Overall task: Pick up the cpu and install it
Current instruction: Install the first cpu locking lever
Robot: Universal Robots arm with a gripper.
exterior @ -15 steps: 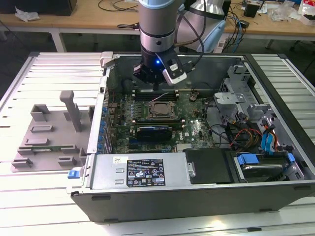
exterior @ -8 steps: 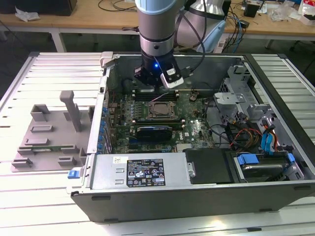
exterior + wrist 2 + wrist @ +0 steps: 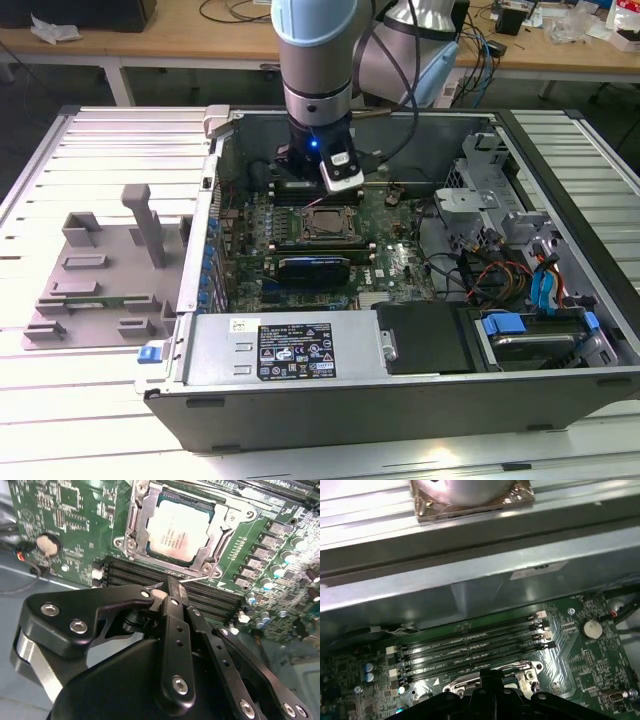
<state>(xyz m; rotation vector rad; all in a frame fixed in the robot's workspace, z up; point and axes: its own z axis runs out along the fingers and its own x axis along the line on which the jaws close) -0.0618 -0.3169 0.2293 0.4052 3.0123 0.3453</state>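
**A:** Where is the cpu (image 3: 181, 529)?

**B:** It lies flat in the socket frame (image 3: 132, 526) on the motherboard (image 3: 75, 530), silvery top up, with the metal bracket round its edges. It's near square, so there's no long axis worth noting.

**A:** And the gripper (image 3: 169, 586)?

**B:** Just beside the socket's edge, over the memory slots (image 3: 125, 570), with the cpu lying straight beyond the tips. The fingers are pressed together and hold none of the cpu. A thin wire lever (image 3: 192, 578) passes the tips; I cannot tell if they touch.

**A:** And the arm?

**B:** Its wrist points straight down into the open case (image 3: 420, 410), on the far side of the socket in the exterior view.
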